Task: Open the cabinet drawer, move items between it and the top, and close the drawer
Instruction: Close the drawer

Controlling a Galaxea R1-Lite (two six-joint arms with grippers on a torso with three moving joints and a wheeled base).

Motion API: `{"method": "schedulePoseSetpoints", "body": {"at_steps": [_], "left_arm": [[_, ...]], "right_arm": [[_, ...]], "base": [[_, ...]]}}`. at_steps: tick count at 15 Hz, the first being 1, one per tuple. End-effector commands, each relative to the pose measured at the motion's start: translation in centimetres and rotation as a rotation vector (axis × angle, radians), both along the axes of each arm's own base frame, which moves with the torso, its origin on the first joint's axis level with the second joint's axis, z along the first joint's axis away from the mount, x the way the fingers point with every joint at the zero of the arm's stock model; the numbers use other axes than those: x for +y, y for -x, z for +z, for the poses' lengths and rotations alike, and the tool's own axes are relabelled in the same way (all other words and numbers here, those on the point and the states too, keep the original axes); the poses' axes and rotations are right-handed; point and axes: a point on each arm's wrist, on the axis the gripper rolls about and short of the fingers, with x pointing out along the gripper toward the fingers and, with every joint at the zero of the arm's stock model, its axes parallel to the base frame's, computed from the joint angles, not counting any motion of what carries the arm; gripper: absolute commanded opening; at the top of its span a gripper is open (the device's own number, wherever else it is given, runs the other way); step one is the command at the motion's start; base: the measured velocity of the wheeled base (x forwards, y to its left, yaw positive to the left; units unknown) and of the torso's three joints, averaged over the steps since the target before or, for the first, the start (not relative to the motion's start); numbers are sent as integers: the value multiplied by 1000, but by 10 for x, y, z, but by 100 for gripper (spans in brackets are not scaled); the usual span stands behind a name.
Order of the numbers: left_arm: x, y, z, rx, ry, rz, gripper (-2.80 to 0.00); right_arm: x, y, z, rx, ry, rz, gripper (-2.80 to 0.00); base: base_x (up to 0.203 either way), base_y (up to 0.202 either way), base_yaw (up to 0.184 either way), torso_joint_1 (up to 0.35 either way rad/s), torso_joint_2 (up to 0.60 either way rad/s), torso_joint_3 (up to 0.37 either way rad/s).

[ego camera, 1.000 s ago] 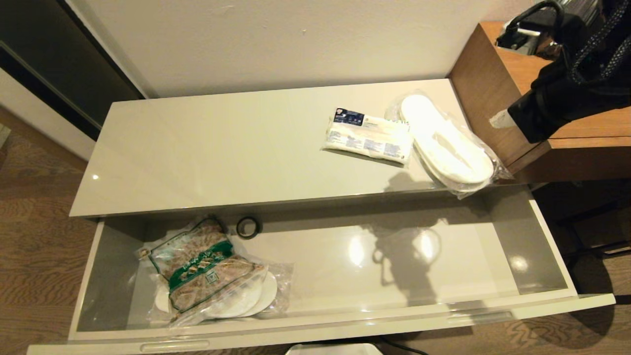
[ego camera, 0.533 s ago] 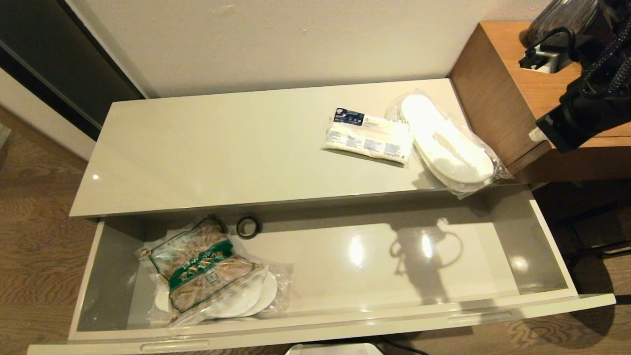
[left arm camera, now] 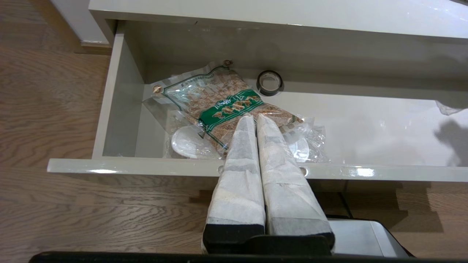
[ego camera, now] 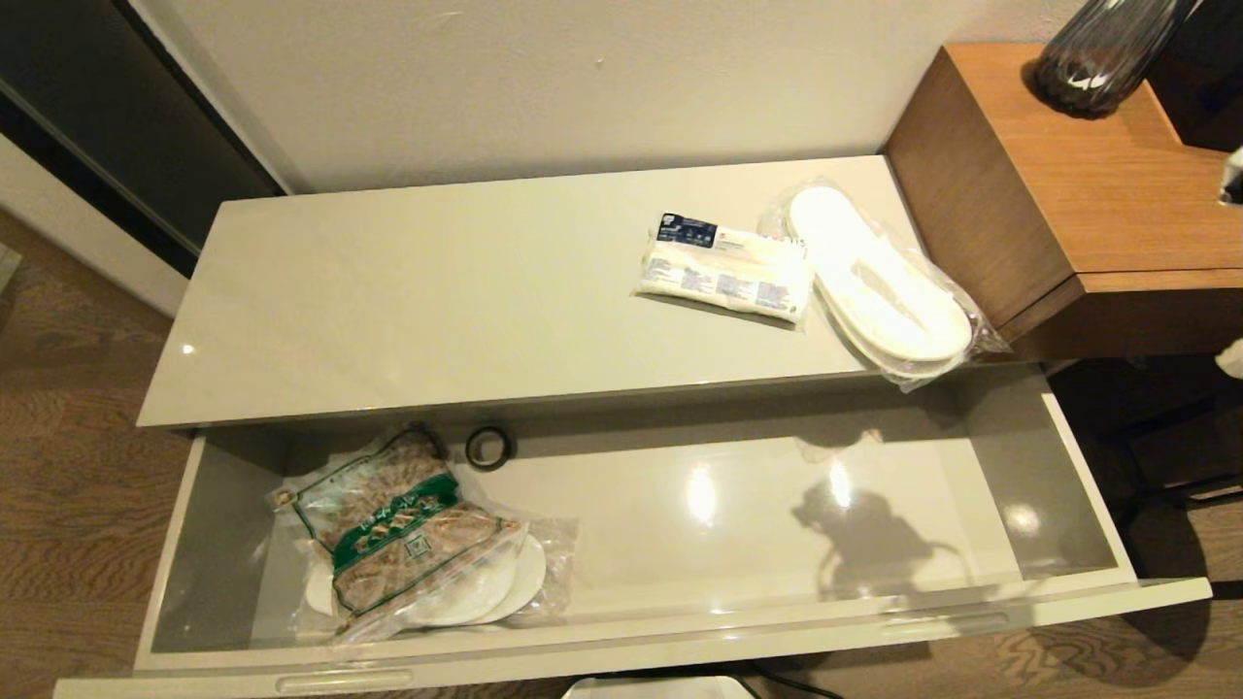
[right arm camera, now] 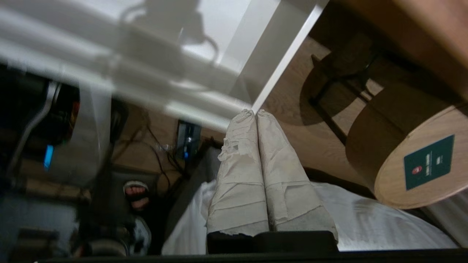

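Right gripper (right arm camera: pixel 255 113): cloth-wrapped fingers pressed together, empty, over the glossy drawer (ego camera: pixel 1068 466) corner. Left gripper (left arm camera: pixel 255 117), also closed, points at the crinkly bag (ego camera: pixel 403 529). Flat wrapped slippers (ego camera: pixel 879 282) and packet (ego camera: pixel 726 269) lie upper right on the top (ego camera: pixel 437 291)

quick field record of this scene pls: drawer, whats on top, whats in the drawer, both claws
drawer: cabinet drawer pulled fully open
on top: white packet beside wrapped slippers, at the right end
in drawer: green-labelled bag lying on wrapped white slippers, black ring behind, all at the left end
left claw: shut, empty, above the drawer's front
right claw: shut, empty, off the drawer's right front corner
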Motion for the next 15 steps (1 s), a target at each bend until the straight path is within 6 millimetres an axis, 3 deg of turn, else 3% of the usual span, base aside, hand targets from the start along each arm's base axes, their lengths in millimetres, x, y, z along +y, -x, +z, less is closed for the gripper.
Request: {"method": "schedulePoseSetpoints", "body": {"at_steps": [1, 4, 7, 11, 15], "left_arm": [[0, 0, 0, 1, 1, 1, -280], [0, 0, 0, 1, 0, 0, -280], [0, 0, 0, 1, 0, 0, -280], [0, 0, 0, 1, 0, 0, -280], [0, 0, 0, 2, 0, 0, -280]], "right_arm": [[-7, 67, -5, -78, 7, -11, -280], [-9, 140, -31, -187, 19, -51, -280], [-9, 188, -61, -294, 61, -137, -280], [-11, 224, -99, -407, -46, -266, -280], [-15, 226, -149, -503, -248, -353, -280]], "base": [[0, 0, 0, 0, 0, 0], [0, 0, 0, 0, 0, 0], [0, 0, 0, 0, 0, 0], [0, 0, 0, 0, 0, 0], [0, 0, 0, 0, 0, 0]]}}
